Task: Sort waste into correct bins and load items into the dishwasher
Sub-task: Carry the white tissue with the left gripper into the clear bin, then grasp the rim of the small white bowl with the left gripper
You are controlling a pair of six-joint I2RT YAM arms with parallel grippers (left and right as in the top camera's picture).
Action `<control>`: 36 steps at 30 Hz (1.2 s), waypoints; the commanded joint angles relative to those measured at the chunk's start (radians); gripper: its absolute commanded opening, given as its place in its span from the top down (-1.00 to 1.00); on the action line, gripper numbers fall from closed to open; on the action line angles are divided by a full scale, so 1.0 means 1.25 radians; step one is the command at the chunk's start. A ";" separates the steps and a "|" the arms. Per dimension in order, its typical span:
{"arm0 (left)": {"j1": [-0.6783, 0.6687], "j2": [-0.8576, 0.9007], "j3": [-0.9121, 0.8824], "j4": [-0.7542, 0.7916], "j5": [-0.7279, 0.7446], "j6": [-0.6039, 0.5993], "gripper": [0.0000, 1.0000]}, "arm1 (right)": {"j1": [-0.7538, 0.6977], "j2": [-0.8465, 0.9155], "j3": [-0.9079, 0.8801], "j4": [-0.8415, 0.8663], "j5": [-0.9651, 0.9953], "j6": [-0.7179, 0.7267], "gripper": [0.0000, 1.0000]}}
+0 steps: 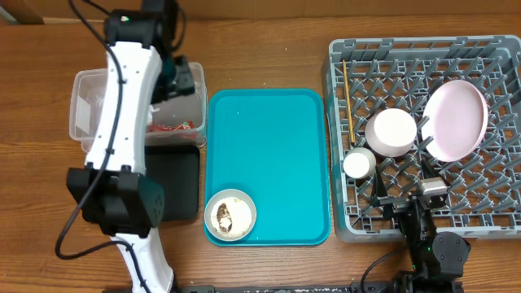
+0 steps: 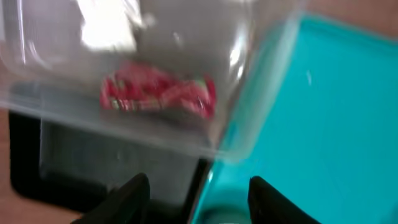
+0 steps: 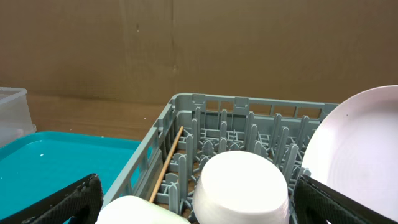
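- The red-and-silver wrapper (image 2: 158, 93) lies inside the clear tub (image 1: 81, 102), on the side nearer to the black tray (image 1: 175, 183). A white blur deeper in the tub I cannot identify.
- The grey-rimmed bowl (image 1: 230, 216) with food scraps (image 1: 224, 216) in it stands on the near left corner of the teal tray (image 1: 269, 138). This tray lies between the two bins and the dish rack (image 1: 350, 228).
- In the rack, the pink plate (image 1: 456, 120) leans on its edge and the white bowl (image 1: 391, 133) sits just beside it, seemingly upside down. The white cup (image 1: 358, 164) is near the bowl, and the chopsticks (image 1: 348, 89) lie along the left wall.
- The left tool (image 2: 199, 183) is half open and holds nothing — it hangs over the tub, on the side next to the teal tray.
- The left arm (image 1: 126, 98) reaches from the near edge of the bench (image 1: 32, 49) across the black tray and the tub, hiding part of both.
- The right tool (image 3: 198, 199) is spread wide and empty, facing the cup and the white bowl. The right arm (image 1: 440, 248) sits folded low at the rack's near edge.
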 commanded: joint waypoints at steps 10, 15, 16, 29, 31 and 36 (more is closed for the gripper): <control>-0.345 -0.054 -0.168 -0.080 -0.032 -0.192 0.24 | 0.000 -0.005 -0.008 0.005 0.000 0.008 -0.99; -0.433 -0.054 -0.293 -0.057 -0.020 -0.243 0.28 | 0.000 -0.005 -0.008 0.005 0.000 0.008 -1.00; -0.455 -0.054 -0.323 -0.046 -0.020 -0.255 0.28 | 0.000 -0.005 -0.008 0.005 0.000 0.008 -1.00; -0.519 -0.054 -0.620 0.188 0.077 -0.259 0.41 | 0.000 -0.005 -0.008 0.005 0.000 0.008 -1.00; -0.519 -0.054 -0.649 0.215 0.078 -0.253 0.42 | 0.000 -0.005 -0.008 0.005 0.000 0.008 -1.00; -0.519 -0.054 -0.680 0.272 0.076 -0.211 0.67 | 0.000 -0.005 -0.008 0.005 0.000 0.008 -1.00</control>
